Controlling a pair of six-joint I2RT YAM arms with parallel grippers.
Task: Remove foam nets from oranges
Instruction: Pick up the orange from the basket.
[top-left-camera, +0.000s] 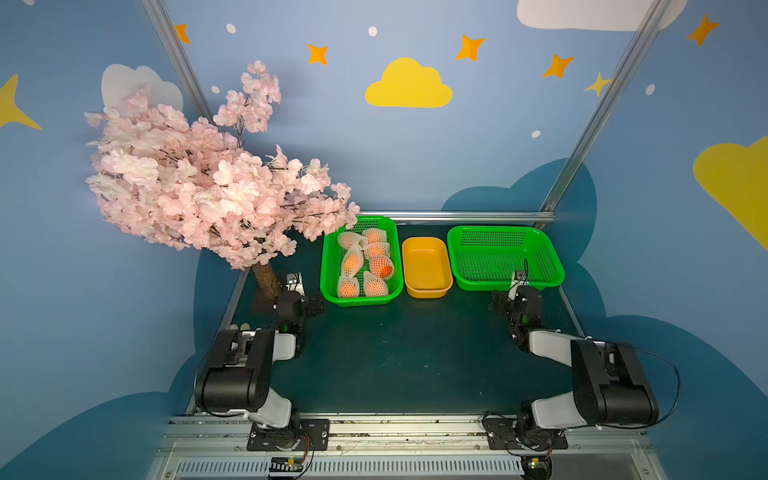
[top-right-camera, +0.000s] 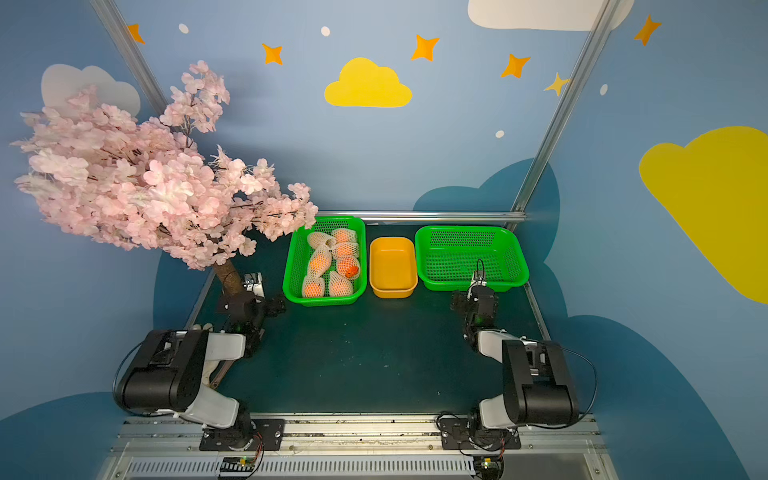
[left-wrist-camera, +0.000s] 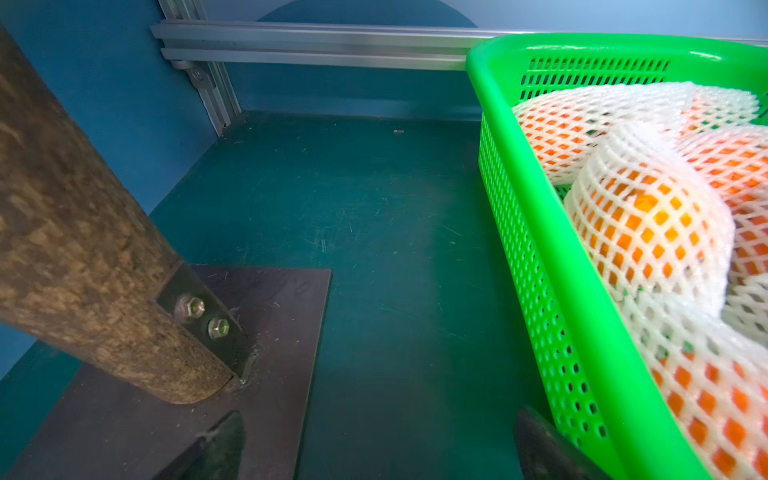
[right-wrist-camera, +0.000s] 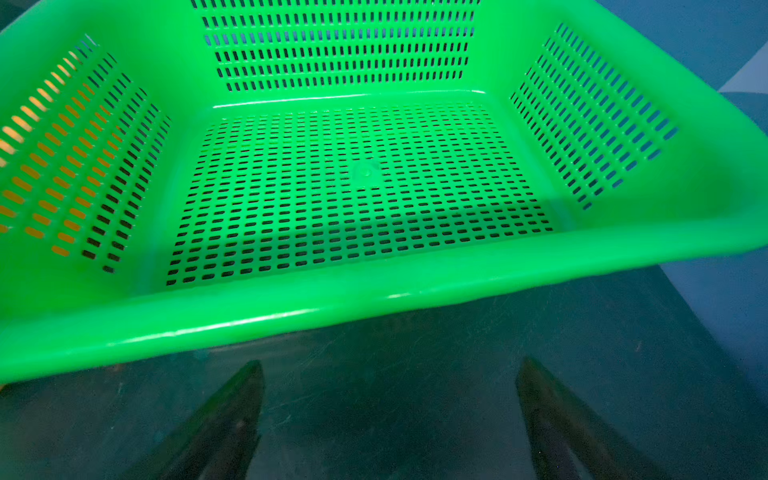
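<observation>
As things lie now: my left arm (top-left-camera: 291, 307) and my right arm (top-left-camera: 523, 307) sit low over the tabletop (top-left-camera: 395, 353), well apart from each other.
Fruit: the oranges (top-left-camera: 351, 266) lie packed together in the green basket (top-left-camera: 361, 300) on the far left of the tabletop.
Wrapping: the foam nets (top-left-camera: 376, 286) are on the fruit, white mesh with orange showing through the holes; at the basket's right side one net gapes and bare skin shows.
My left jaws: spread wide, holding nothing; the fingertips (left-wrist-camera: 224, 440) hang over the tabletop between the trunk (left-wrist-camera: 83, 249) and the basket's side wall, one tip just beside that wall.
My right jaws: spread wide, holding nothing; the fingertips (right-wrist-camera: 232, 415) hang over the tabletop just short of the near rim of the second green basket (right-wrist-camera: 374, 291).
Middle: a yellow-orange tub (top-left-camera: 426, 262) stands between the two baskets, close to both.
Left side: a pink blossom tree (top-left-camera: 199, 187) leans over the far corner of the fruit basket; its trunk is bolted to a dark plate (left-wrist-camera: 270, 332) lying on the tabletop.
</observation>
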